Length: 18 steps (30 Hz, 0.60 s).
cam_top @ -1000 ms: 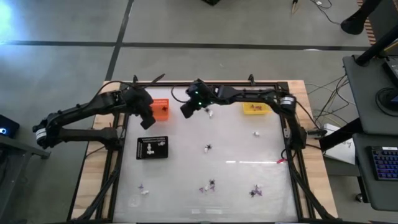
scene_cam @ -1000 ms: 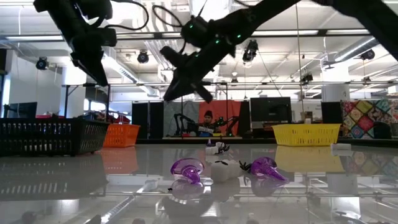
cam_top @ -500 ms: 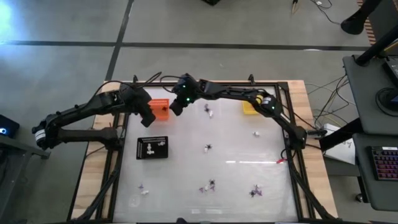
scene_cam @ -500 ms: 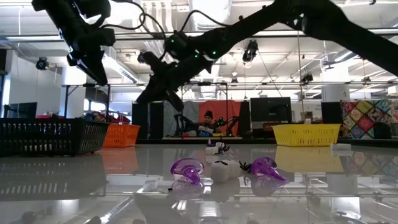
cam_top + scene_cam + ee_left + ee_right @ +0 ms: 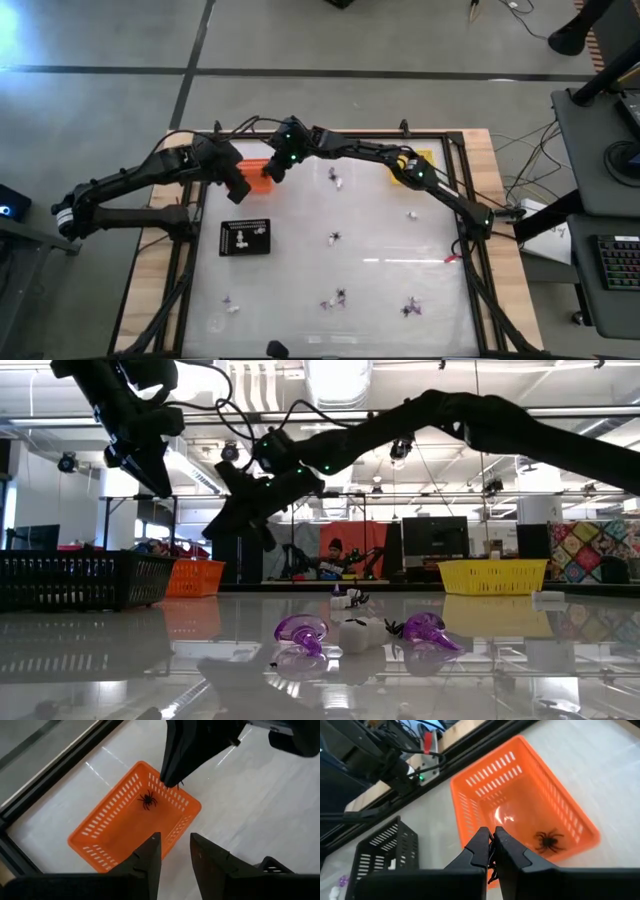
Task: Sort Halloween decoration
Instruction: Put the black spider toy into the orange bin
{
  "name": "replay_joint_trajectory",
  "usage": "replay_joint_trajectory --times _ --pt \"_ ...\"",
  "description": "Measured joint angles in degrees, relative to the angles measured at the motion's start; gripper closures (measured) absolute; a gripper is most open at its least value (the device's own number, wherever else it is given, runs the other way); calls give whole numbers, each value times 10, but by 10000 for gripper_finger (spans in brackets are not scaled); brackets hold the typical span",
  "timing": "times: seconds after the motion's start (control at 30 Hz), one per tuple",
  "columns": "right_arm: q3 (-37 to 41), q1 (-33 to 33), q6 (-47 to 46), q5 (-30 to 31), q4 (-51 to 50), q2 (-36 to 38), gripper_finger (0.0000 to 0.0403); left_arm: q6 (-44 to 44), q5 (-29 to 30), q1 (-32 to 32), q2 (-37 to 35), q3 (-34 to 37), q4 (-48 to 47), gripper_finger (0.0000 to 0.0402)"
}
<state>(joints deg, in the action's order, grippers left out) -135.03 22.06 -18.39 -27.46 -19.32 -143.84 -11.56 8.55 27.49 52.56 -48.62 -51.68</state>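
A: Where are the end effectors over the tabletop [image 5: 380, 240]?

B: Right end effector [image 5: 492, 851] hangs above the orange tray [image 5: 520, 810], fingers pinched on something small and dark. Left end effector [image 5: 174, 851] hovers beside it, narrowly parted, empty.

A: And the trinkets?

B: A black spider [image 5: 548, 840] lies inside that tray; purple ones [image 5: 300, 632] sit scattered at the tabletop's near edge.

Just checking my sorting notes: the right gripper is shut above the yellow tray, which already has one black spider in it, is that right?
Not quite: the tray under the shut right gripper is the orange tray, not yellow. The right wrist view shows this, with one black spider lying inside it.
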Motion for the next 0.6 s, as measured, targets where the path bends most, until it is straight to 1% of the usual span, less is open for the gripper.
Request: replay_joint_trajectory --times 0.4,0.6 --pt "1 0 -10 -2 32 -7 392 -45 -2 0 1 0 -24 316" --pt "1 0 -10 0 69 -7 392 -45 -31 0 1 0 -23 316"
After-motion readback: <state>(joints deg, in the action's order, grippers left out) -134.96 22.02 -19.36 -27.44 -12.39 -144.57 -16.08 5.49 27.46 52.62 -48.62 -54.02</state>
